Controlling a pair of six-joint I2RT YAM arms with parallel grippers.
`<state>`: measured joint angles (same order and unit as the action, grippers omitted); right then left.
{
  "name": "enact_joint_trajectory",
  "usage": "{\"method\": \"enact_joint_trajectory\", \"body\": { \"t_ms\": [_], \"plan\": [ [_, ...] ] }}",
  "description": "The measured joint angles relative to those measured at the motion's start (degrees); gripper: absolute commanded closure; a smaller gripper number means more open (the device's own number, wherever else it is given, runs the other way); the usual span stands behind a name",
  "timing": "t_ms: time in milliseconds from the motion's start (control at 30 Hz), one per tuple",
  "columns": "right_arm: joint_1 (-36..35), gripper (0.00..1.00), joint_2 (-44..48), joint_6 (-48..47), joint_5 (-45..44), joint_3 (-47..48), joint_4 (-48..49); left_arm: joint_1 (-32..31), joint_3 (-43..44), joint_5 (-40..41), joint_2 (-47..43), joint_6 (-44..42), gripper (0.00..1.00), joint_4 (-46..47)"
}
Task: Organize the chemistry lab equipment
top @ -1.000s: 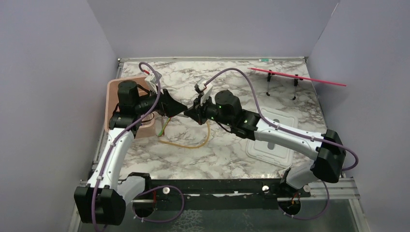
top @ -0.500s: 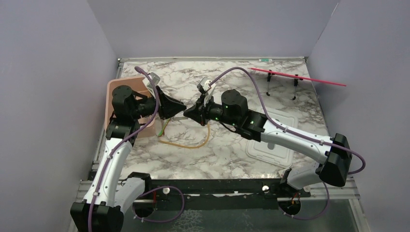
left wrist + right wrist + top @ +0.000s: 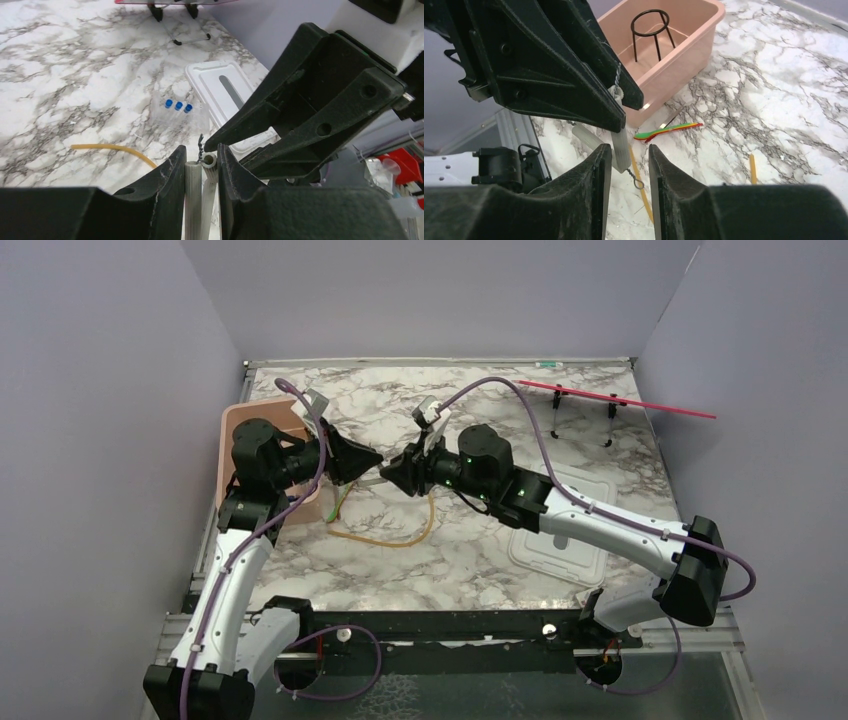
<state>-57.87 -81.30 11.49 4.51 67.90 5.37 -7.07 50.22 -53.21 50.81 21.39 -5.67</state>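
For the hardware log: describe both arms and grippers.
The left arm and right arm have white links, black joints and a purple cable each; green lights dot the right. The left gripper and right gripper have black, wedge-shaped fingers.

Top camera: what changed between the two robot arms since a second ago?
The left jaws closed on the clay triangle in the middle, and the right jaws opened and let it go. So the triangle passed from right to left. The amber tubing loop, white lid and pink tub stayed where they were.
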Motion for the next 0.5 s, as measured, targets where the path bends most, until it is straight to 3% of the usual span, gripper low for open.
{"method": "enact_joint_trajectory", "body": {
  "t_ms": [267, 500],
  "plan": [
    [0.2, 0.59, 0.0, 0.5, -6.3, 0.0, -0.3, -0.2, 4.2, 14.3, 1.4, -0.2, 1.0, -6.5],
    [0.2, 0.59, 1.2, 0.9, -10.3, -1.5, -1.0, 1.0, 11.9, 39.0, 6.4, -0.9, 1.0, -17.8]
  ]
}}
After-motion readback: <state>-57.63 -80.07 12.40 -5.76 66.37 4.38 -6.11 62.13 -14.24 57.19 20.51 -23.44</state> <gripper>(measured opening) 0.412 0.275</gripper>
